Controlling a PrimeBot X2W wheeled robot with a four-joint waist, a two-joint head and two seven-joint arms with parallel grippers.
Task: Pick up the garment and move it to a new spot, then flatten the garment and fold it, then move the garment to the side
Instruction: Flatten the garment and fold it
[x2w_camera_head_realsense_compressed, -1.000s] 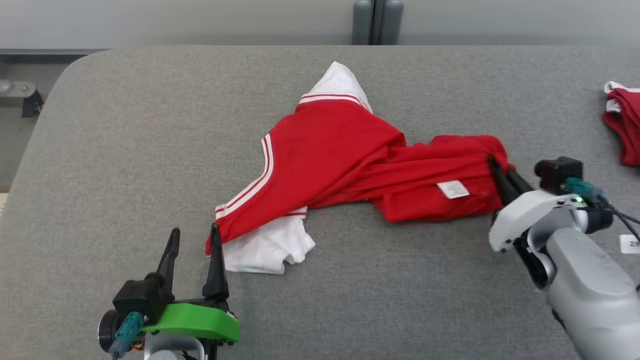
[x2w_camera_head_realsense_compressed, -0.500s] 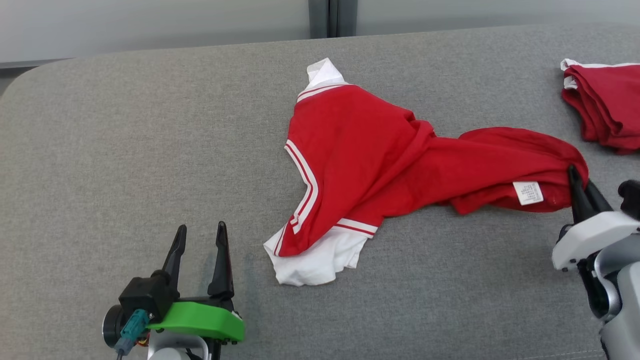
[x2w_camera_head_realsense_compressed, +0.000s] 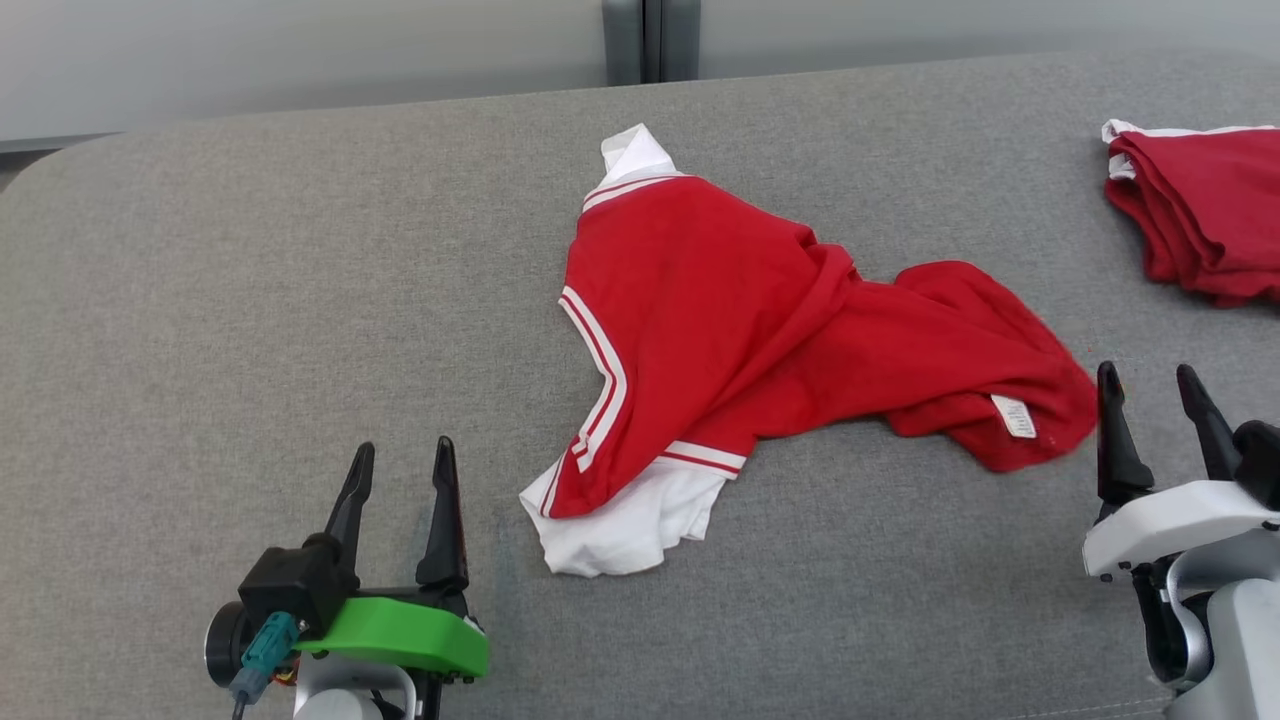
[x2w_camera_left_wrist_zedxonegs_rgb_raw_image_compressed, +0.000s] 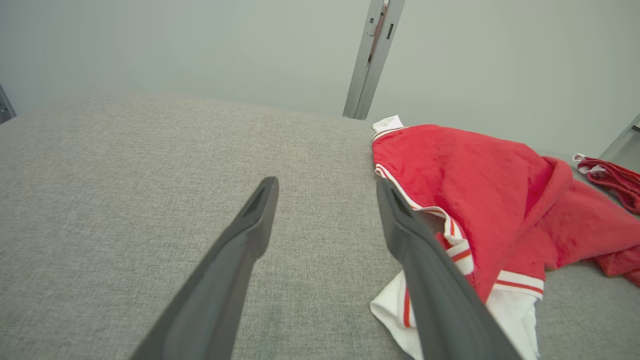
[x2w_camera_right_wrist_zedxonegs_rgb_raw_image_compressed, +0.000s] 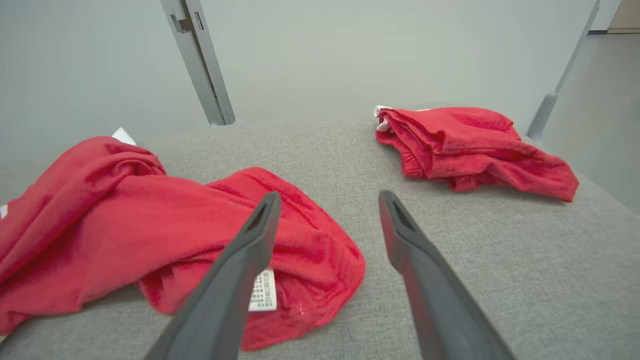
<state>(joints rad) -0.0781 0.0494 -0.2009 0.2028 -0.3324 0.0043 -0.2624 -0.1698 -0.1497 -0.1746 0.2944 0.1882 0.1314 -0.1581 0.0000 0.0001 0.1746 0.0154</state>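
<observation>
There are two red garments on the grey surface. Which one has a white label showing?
The crumpled garment in the middle, beside the right claw; the bundled one at far right shows no label.

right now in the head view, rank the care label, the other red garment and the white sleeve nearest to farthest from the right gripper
1. care label, just left of the right gripper
2. other red garment, farther back, right side
3. white sleeve, far left

We seem to be in a lab: grey fabric-covered table (x2w_camera_head_realsense_compressed: 250, 280), bare pale wall panels (x2w_camera_head_realsense_compressed: 300, 50), grey metal post (x2w_camera_head_realsense_compressed: 622, 40).
</observation>
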